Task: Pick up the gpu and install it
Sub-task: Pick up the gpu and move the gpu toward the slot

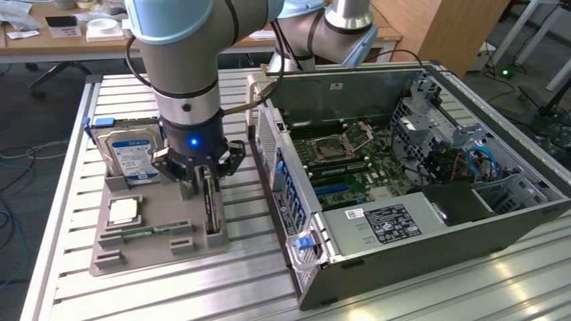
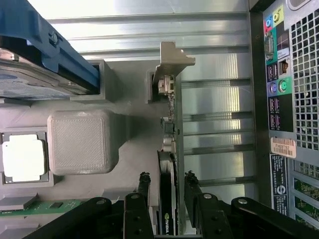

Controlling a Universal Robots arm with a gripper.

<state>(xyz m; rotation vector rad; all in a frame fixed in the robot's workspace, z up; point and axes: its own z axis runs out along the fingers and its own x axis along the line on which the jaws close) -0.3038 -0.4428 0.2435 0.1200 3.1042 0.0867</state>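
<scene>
Straddling the gpu (image 2: 167,211), upright in its grey holder (image 2: 132,149); tool (image 2: 167,175) part-open, not gripping; centre it before squeezing.

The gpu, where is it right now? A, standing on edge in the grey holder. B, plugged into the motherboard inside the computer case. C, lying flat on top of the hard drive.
A: the gpu stands on edge in a slot of the grey holder, with the pincer straddling it.

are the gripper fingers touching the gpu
Apart. The wrist view shows the gripper straddling the gpu, with a narrow gap visible between the card and the finger on each side.
</scene>
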